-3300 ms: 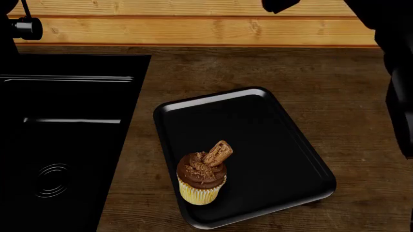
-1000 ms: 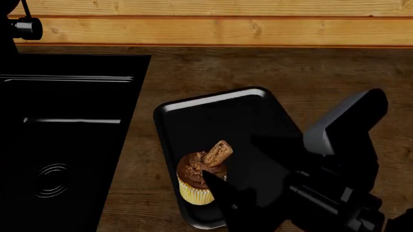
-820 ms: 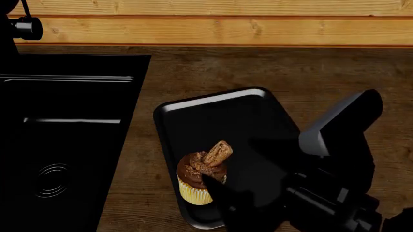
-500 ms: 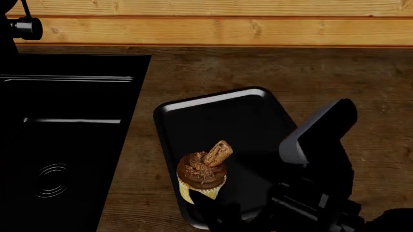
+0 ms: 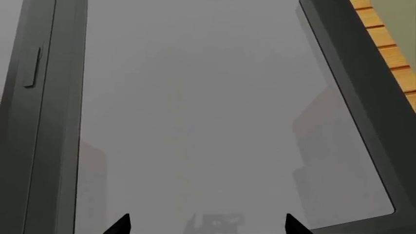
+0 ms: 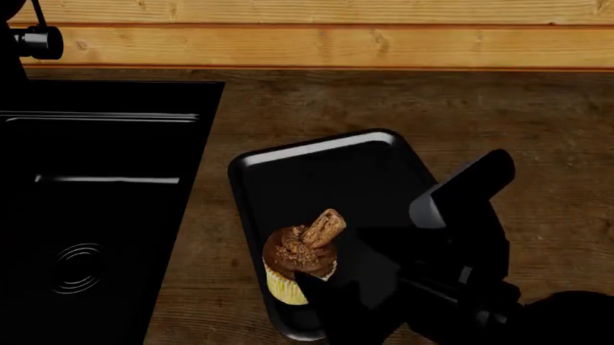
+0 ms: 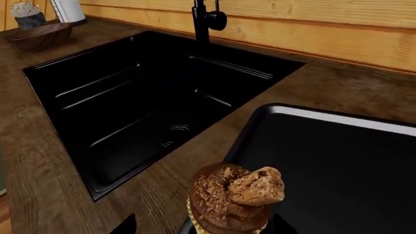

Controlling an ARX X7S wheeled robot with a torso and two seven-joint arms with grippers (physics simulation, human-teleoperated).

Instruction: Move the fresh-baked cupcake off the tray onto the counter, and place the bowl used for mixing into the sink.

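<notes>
The cupcake stands near the front left corner of the black tray on the wood counter. My right gripper reaches in from the lower right and is open, with one fingertip on each side of the cupcake's base and a clear gap on the counter side. The sink lies to the tray's left. Beyond the sink's far end sits the wooden bowl. My left gripper is open and faces a grey window pane, far from the objects.
A black tap rises at the sink's back edge. Pine wall boards close off the back of the counter. A white roll and a small pot stand behind the bowl.
My right arm has come down from the upper right and slid left across the tray. Its open fingers now straddle the cupcake, which has not moved.
</notes>
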